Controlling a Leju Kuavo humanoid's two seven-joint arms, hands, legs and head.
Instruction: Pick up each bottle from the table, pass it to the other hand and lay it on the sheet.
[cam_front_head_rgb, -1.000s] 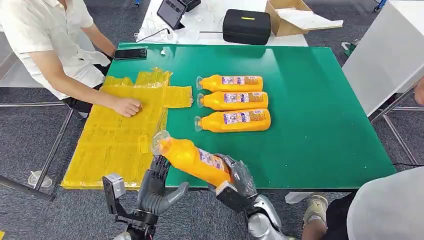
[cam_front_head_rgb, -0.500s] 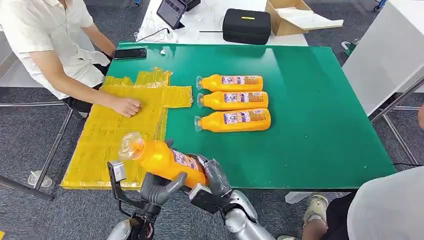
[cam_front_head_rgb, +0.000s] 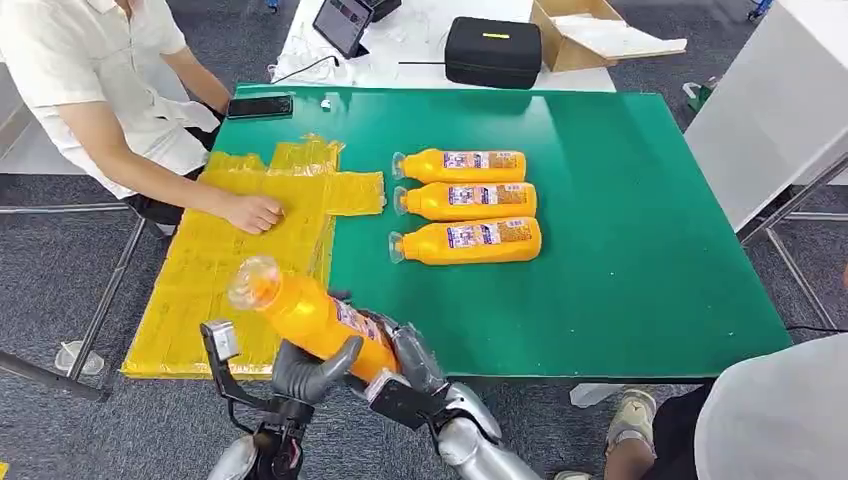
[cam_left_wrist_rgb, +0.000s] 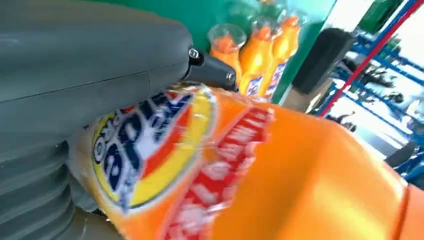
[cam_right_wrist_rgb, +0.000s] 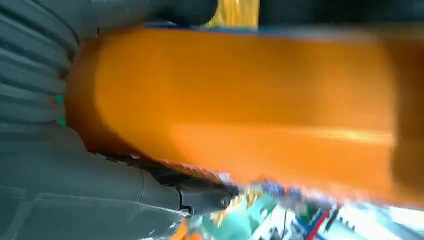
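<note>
Grey carpet floor (cam_front_head_rgb: 640, 40) all round; green tabletop (cam_front_head_rgb: 620, 250) takes the middle of the head view, with a white table (cam_front_head_rgb: 420, 60) behind it carrying a black case (cam_front_head_rgb: 493, 50), a cardboard box (cam_front_head_rgb: 590, 30) and a tablet (cam_front_head_rgb: 342, 22). Yellow sheet (cam_front_head_rgb: 215, 280) covers the tabletop's left part and reaches its left and near edges. Person seated at far left, one hand (cam_front_head_rgb: 252, 212) flat on the sheet; black phone (cam_front_head_rgb: 260, 106) at the far-left corner. Three orange bottles (cam_front_head_rgb: 470, 203) lie side by side mid-table, caps toward the sheet, just beside one another. Right half of the green surface bare out to its right edge; another person's grey sleeve (cam_front_head_rgb: 780, 420) at lower right.

Held bottle (cam_front_head_rgb: 310, 318) is off the tabletop at the near edge, tilted, cap up-left over the sheet's near corner. Left hand (cam_front_head_rgb: 310, 370) wraps its middle from below; right hand (cam_front_head_rgb: 405, 355) is letting go of its base end. Only the left grasping the held bottle; wrist views blurred, label (cam_left_wrist_rgb: 150, 145) readable only as colours
</note>
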